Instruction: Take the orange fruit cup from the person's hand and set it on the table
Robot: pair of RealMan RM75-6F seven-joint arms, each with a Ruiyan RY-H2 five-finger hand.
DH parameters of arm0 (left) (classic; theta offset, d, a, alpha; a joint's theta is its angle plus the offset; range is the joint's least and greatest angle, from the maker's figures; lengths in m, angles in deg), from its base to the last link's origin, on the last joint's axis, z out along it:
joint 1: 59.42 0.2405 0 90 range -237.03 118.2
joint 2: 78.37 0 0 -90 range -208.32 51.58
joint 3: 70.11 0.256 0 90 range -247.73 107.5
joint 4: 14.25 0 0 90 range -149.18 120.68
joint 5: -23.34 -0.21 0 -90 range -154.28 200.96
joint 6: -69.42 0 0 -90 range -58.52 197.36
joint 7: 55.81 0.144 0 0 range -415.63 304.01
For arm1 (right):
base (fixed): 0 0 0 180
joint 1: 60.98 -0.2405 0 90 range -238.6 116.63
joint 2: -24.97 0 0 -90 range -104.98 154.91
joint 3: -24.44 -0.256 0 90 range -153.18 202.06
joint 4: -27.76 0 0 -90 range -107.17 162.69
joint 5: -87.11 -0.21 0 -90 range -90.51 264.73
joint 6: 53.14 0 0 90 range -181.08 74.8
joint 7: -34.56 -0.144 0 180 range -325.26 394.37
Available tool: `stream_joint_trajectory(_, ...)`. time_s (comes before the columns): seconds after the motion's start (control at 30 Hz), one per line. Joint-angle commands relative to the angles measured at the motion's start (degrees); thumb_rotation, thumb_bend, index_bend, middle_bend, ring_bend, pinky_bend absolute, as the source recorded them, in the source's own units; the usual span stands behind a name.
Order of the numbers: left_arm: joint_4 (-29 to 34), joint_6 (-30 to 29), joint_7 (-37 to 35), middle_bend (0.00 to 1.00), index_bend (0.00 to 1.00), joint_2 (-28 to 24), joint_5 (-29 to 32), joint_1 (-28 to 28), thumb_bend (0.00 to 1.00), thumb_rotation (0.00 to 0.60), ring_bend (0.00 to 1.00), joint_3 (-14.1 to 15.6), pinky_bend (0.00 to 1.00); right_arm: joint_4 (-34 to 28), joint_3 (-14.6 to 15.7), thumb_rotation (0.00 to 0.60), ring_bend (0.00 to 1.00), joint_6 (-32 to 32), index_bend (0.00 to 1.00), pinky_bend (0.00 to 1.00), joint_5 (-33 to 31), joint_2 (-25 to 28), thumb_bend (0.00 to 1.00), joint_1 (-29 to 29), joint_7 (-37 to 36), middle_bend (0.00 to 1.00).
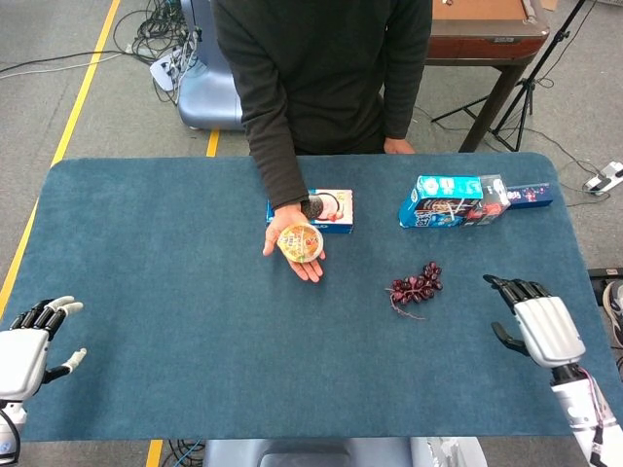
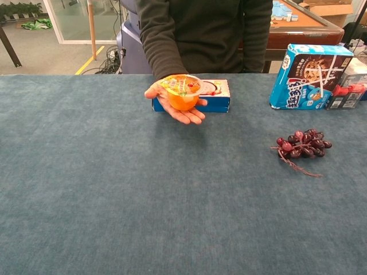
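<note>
At the lower left of the head view, the left hand (image 1: pixel 24 355) has a smooth white shell on its back and black fingers (image 1: pixel 41 313) with pale tips. At the lower right, the right hand (image 1: pixel 540 326) looks the same: a white ribbed cover on the back, with dark fingers (image 1: pixel 508 285) coming out of it. Below it, a white wrist (image 1: pixel 584 413) carries thin coloured cables. The chest view shows no part of the robot.
</note>
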Motion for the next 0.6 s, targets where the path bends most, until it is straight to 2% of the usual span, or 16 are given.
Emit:
stream_joint_trajectory(0.03, 0.0, 0.0, 0.0, 0.22, 0.28, 0.0, 0.0, 0.0, 0.20, 0.600, 0.18, 0.1, 0.25, -2.1, -1.9, 0.600, 0.23, 5.1, 0.16, 0.30, -0.4, 0.0, 0.29, -4.5, 2.1, 0.27)
stream_joint_trajectory(0.33, -0.4, -0.3, -0.1, 0.22, 0.28, 0.1, 0.0, 0.4, 0.20, 0.600, 0.18, 0.2, 0.25, -4.5, -6.0, 0.600, 0.17, 16.7, 0.13, 0.30, -5.5, -2.0, 0.28, -14.3, 1.1, 0.23)
stream_joint_trajectory(0.6, -0.5, -0.4, -0.2, 0.22, 0.27, 0.2, 0.1, 0.5, 0.20, 0.600, 0.18, 0.2, 0.25, -3.8, -9.6, 0.600, 0.12, 23.1, 0.08, 0.25, -11.1, -5.5, 0.24, -21.7, 4.4, 0.20)
